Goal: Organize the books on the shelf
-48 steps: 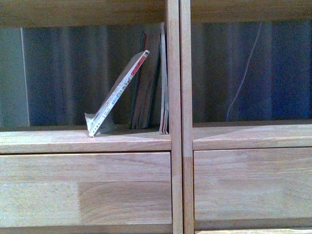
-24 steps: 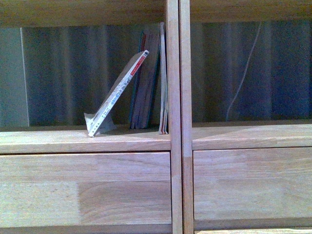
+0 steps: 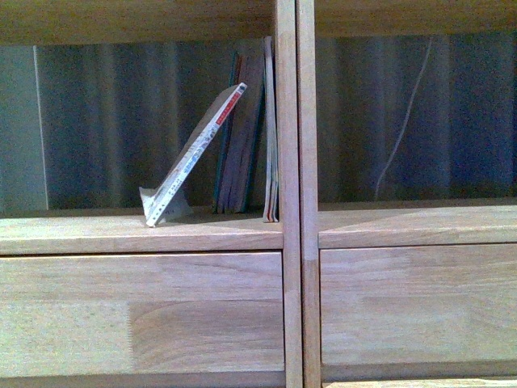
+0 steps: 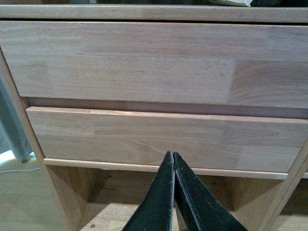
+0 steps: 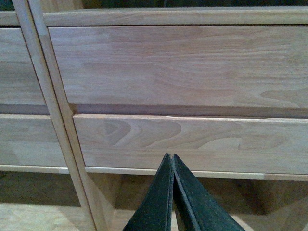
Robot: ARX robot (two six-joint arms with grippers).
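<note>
In the front view, several thin teal and tan books (image 3: 242, 137) stand upright in the left open compartment of the light-wood shelf (image 3: 289, 234), against the centre divider. A floppy pale booklet with a red-and-white spine (image 3: 198, 153) leans slanted against them, its foot on the shelf board. Neither gripper shows in the front view. My left gripper (image 4: 172, 155) is shut and empty, low in front of the left column's drawers (image 4: 159, 62). My right gripper (image 5: 171, 156) is shut and empty, low in front of the right column's drawers (image 5: 192, 67).
The right open compartment (image 3: 412, 121) holds no books; a thin pale cable (image 3: 400, 137) hangs behind it. An open compartment with wooden sides and a wooden bottom board shows below the drawers. A dark ribbed backdrop lies behind the shelf.
</note>
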